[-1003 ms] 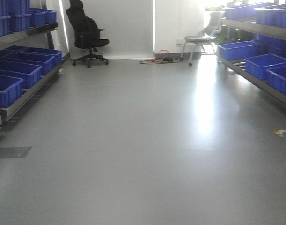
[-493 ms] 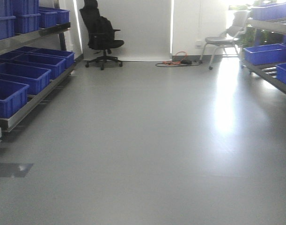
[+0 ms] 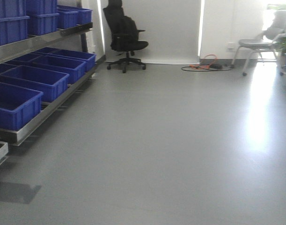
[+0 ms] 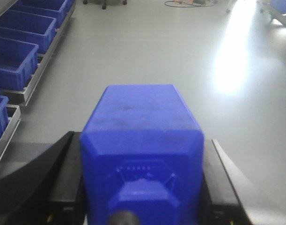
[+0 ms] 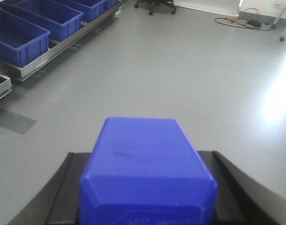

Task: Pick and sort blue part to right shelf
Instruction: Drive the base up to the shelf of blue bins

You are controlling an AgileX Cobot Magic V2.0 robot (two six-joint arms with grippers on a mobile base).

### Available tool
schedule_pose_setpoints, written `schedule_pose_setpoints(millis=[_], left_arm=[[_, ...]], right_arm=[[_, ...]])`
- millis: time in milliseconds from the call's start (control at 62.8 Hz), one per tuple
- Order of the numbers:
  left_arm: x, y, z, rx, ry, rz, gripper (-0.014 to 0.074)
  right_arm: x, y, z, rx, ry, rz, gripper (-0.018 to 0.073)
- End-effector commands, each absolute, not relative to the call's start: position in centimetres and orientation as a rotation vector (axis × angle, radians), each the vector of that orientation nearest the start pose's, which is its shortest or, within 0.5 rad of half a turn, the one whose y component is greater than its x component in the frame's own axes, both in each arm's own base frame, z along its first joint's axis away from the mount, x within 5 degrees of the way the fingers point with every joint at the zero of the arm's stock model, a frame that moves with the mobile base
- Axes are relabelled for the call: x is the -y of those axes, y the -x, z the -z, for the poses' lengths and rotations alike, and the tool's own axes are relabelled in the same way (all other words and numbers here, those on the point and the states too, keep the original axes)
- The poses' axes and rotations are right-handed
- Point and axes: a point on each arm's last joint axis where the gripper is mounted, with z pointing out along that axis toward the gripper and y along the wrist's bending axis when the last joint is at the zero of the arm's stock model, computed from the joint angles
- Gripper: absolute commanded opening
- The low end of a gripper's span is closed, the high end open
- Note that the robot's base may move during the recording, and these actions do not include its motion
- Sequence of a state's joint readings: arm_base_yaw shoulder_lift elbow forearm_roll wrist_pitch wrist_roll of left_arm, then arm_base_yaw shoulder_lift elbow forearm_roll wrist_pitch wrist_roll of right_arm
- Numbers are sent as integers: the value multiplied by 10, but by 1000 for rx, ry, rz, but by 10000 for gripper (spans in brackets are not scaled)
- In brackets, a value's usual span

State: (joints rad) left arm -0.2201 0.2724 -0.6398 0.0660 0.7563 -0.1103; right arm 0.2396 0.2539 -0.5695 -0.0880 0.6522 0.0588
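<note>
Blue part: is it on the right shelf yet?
Not yet. Picking looks done: the left pincer grips a blue part and the right pincer grips another blue part. The robot is out on the open floor. Left to do: reach the right shelf, barely in view, and set them there.

looking like a stockroom or logistics test lab: lining one side with a steel rack (image 3: 40,115) holding rows of blue bins (image 3: 33,79), spreading a wide grey floor (image 3: 171,140) as an aisle, standing a black office chair (image 3: 126,40), a light chair (image 3: 264,43) and loose cables (image 3: 206,66) by the far white wall.
</note>
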Motion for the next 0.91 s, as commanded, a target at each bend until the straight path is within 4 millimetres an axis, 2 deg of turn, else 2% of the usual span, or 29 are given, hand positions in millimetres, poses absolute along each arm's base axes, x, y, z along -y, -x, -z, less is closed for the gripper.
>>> schedule_pose_setpoints(millis=[0,891], left_arm=[[6,-43,-356,-1767,-106,173,262],[7,-46,-355,-1778,-107,172,262]], right_arm=[[-7,-48,-345,-1697,195,-108,274],[-7,-48,-345,-1697,195,-108,274]])
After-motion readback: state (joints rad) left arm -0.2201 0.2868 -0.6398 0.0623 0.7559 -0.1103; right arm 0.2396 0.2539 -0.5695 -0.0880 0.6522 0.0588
